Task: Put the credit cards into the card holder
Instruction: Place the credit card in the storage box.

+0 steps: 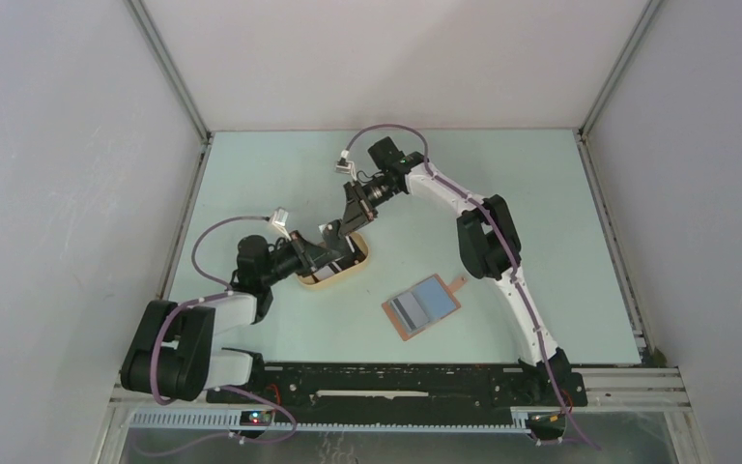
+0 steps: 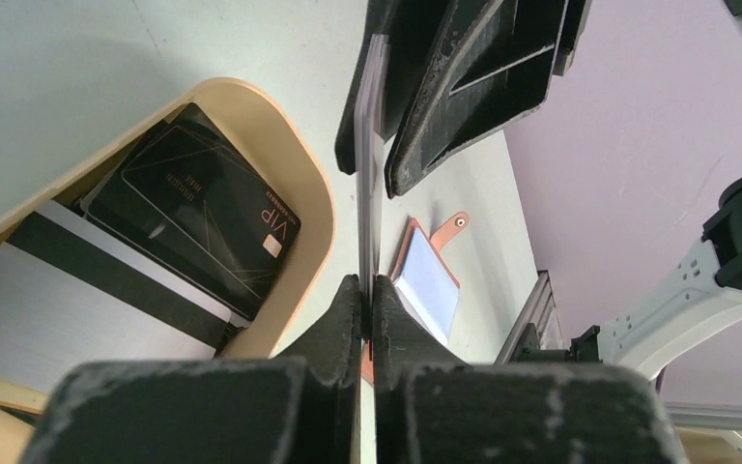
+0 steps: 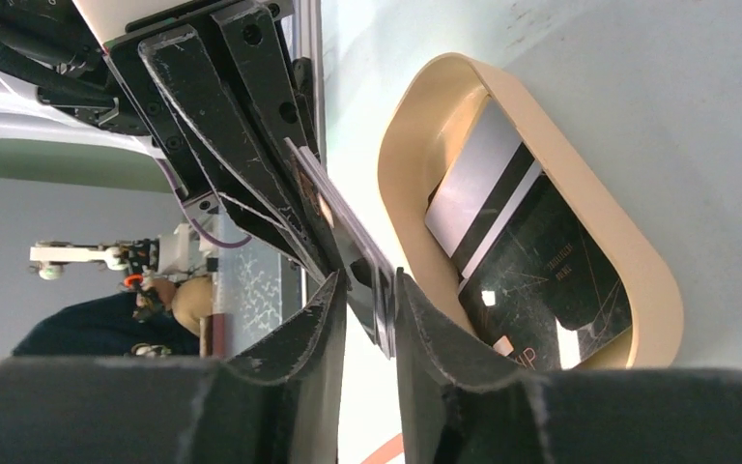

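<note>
While both arms are bunched up over the tan oval tray (image 1: 333, 281), a thin stack of held cards (image 2: 368, 193) is standing on edge in the air between them. The left gripper (image 2: 367, 290) is clamped tight on one end of it, with no daylight between the fingers. The right gripper (image 3: 367, 290) is around the other end, but its jaws sit a bit apart with a sliver of gap beside the cards. I'd call it open and not really pinching. It reads to me like a handoff, with the left side doing the actual holding.

Progress-wise, not far along imo. The black VIP card (image 2: 203, 208) and the pale striped card (image 2: 77, 309) are lying overlapped in the tray, nothing touching them. The card holder (image 1: 422, 305) lies open on the table (image 1: 560, 242), blue pockets up. It's well apart from the tray and nearer the arm bases, and neither gripper is on it.

From the top view there's a greyish striped patch on the holder's left half. That could be a card already tucked in, but it's too small to tell.

So best case that's one in, a small stack in the air and two waiting. The held cards have to travel over and get slid into pockets.
</note>
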`<state>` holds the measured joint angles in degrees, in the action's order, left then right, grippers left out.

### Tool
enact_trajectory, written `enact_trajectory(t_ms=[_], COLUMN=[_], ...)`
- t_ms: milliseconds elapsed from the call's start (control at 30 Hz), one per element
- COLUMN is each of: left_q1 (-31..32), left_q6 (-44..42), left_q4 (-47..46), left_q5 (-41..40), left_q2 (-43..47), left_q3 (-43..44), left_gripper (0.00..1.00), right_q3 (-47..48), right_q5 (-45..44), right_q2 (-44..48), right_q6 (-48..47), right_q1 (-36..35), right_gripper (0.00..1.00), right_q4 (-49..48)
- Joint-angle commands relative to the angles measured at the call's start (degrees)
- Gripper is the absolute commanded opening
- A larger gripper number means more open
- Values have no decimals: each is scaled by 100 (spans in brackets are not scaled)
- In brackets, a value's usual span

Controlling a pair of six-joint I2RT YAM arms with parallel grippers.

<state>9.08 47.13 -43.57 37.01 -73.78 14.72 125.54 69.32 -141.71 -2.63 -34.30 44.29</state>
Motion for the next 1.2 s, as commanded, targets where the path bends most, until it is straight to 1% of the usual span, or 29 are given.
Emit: enact_trajectory(t_ms=[0, 100, 267, 367, 433, 500, 600, 767, 833, 900, 967, 1033, 1067, 1133, 1167], left_q1=[-220, -307, -322, -320, -325, -333, -331, -377, -393, -398, -398, -398, -391, -357, -347], left_q6=[24, 0, -65, -78, -20, 76, 280, 577, 593, 589, 483, 261, 111, -172, -260], left_q4=[4, 78, 95, 48, -74, -250, -657, -1302, -1357, -1358, -1171, -666, -316, 318, 542], left_q5=[88, 95, 189, 307, 376, 482, 674, 918, 905, 783, 650, 424, 305, 47, -56], left_q2=[-68, -64, -49, -56, -78, -126, -235, -446, -500, -508, -427, -179, -42, 242, 368], left_q3=[242, 201, 205, 218, 196, 175, 117, 27, 13, -2, 0, 27, 58, 144, 179], left_gripper=[0, 0, 0, 0, 0, 0, 1, 6, 8, 20, 32, 45, 53, 62, 65], right_q3=[292, 428, 419, 387, 384, 384, 371, 251, 212, 156, 90, 13, -24, -70, -73], right_q5=[524, 602, 658, 776, 815, 857, 900, 1138, 1242, 1217, 1057, 841, 738, 588, 512], right_q2=[-145, -294, -347, -366, -375, -389, -393, -358, -332, -288, -198, -106, -53, 5, 24], right_q6=[394, 446, 465, 550, 569, 602, 732, 825, 792, 743, 720, 700, 690, 721, 745], right_q1=[-24, -24, -15, -38, -75, -116, -133, -87, -85, -85, -85, -85, -85, -90, -98], right_gripper=[37, 44, 53, 54, 53, 49, 32, 16, 6, 0, 0, 0, 0, 0, 0], right_q4=[-225, -195, -246, -349, -396, -433, -519, -651, -676, -669, -670, -659, -659, -668, -665])
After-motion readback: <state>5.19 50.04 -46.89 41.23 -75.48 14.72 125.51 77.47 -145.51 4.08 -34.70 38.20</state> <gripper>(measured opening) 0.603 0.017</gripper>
